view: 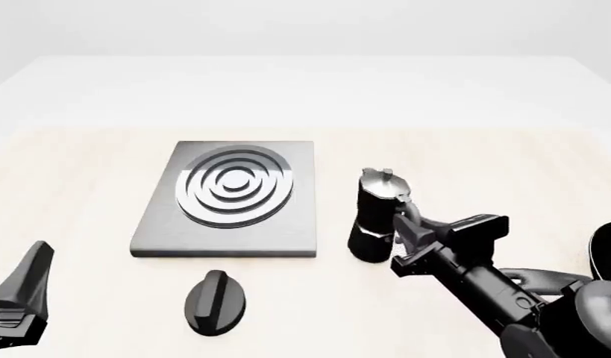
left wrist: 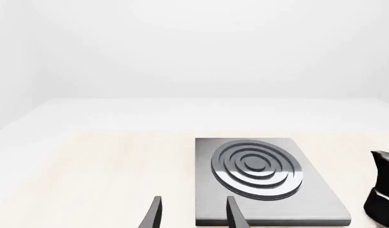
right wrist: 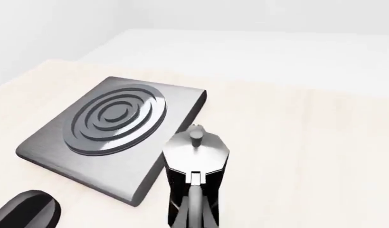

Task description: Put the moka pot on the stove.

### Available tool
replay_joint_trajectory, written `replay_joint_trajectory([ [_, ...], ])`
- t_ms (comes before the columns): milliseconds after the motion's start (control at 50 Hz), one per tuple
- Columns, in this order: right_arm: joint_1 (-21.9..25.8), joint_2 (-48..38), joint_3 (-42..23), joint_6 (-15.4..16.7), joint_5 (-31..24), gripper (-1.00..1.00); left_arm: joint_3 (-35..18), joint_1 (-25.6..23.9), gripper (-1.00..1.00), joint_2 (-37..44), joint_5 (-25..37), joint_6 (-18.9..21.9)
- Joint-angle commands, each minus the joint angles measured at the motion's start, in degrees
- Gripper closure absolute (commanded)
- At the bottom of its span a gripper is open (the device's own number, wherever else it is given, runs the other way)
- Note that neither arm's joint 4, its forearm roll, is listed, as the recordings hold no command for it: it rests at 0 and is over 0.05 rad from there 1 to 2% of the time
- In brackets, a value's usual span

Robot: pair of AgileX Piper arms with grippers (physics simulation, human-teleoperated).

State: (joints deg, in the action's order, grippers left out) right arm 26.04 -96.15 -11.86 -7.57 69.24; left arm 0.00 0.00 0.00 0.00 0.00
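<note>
Nearest me in the front view, my left jaws (view: 22, 294) sit low at the tabletop's near left corner, their dark tapered fingers (left wrist: 157, 213) spread apart with nothing between them. Just beyond and to the right lies a glossy black oval knob (view: 215, 302) with a raised ridge across its top, flat on the pale, faintly grained wooden tabletop (view: 86, 194). On my right side, a rounded black object (view: 609, 257) is cut off by the picture's edge; I cannot tell what it is. My right jaws (view: 403, 224) reach in from the lower right to the curved handle of the small black waisted moka pot (view: 375, 216) with its faceted silver lid and small knob; from the wrist view the handle fills the near edge, and I cannot tell whether they are pinching it or merely beside it. The pot stands upright on the tabletop, just to the right of the flat grey square stove slab (view: 230, 198), near but not on it. The slab looks like brushed metal, with raised concentric silver burner rings set toward its far side.
</note>
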Motion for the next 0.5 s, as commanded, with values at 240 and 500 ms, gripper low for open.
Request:
replay_joint_trajectory([
  [240, 0.55, 12.99, 1.33, 4.75, -6.58, 1.00, 0.00, 0.00, -1.00, 0.00, 0.00, 0.00],
  [500, 1.10, 16.74, 0.10, 6.32, -9.83, 1.00, 0.00, 0.00, -1.00, 0.00, 0.00, 0.00],
])
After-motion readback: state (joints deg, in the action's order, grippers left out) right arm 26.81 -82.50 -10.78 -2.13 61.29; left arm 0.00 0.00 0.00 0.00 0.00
